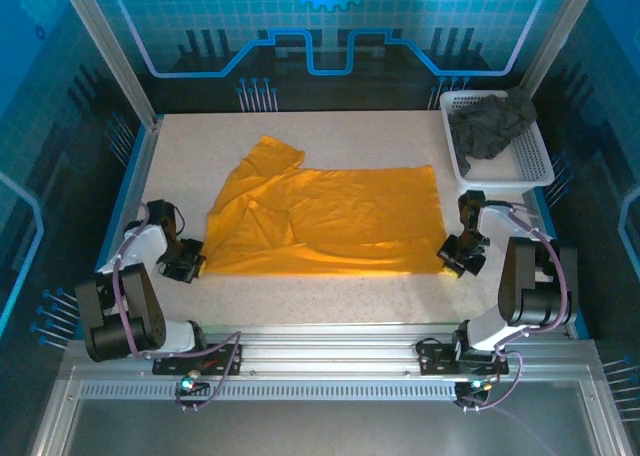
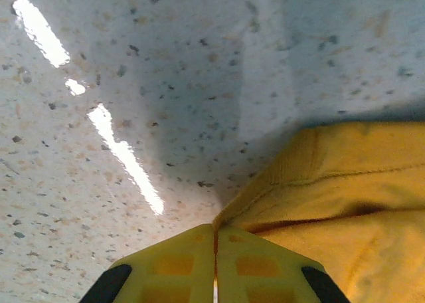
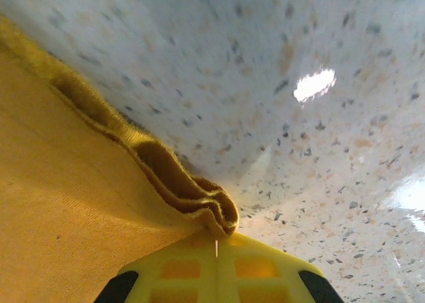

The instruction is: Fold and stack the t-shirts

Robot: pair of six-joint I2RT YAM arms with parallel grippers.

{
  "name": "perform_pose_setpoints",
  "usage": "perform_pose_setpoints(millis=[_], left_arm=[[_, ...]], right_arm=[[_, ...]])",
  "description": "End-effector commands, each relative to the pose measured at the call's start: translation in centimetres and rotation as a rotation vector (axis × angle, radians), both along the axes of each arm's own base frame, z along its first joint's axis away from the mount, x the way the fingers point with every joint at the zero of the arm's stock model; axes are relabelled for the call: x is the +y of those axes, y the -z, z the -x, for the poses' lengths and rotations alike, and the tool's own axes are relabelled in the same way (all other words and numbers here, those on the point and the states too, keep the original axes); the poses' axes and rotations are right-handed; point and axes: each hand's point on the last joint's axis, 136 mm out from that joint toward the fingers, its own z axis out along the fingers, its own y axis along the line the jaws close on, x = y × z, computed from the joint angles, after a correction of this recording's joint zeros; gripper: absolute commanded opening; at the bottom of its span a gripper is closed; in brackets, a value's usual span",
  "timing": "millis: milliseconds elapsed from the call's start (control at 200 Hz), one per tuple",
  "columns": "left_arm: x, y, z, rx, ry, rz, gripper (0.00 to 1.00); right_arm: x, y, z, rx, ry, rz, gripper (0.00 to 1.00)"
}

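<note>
Orange-yellow soft cloth t-shirt [image 1: 330, 221] lies flat, long axis left-right, left gripper [image 1: 197, 263] and right gripper [image 1: 449, 253] each clamped on 1 near corner.

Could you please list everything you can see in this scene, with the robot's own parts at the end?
orange-yellow t-shirt: one, bright orange-yellow, spread across the middle of the table, wrinkled at its left end
dark grey t-shirt: one, charcoal, crumpled inside the basket
basket: one, white mesh, far right corner of the table
table: one, pale speckled, under everything
arms: two, black and white, left arm and right arm, at the near edge
left hand: one, yellow fingers, shut on the orange-yellow t-shirt's near left corner
right hand: one, yellow fingers, shut on the bunched hem at its near right corner
</note>
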Motion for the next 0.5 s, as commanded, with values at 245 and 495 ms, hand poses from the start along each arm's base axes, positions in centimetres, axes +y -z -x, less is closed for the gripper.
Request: perform_pose_setpoints(millis=[245, 495], left_arm=[[2.1, -0.6, -1.6, -0.019, 0.015, -0.085, 0.39], [-0.2, -8.7, -6.5, -0.249, 0.153, -0.235, 0.55]], right_arm=[[0.0, -2.7, -2.5, -0.135, -0.037, 0.026, 0.33], [5.1, -10.3, -7.3, -0.465, -0.283, -0.076, 0.46]])
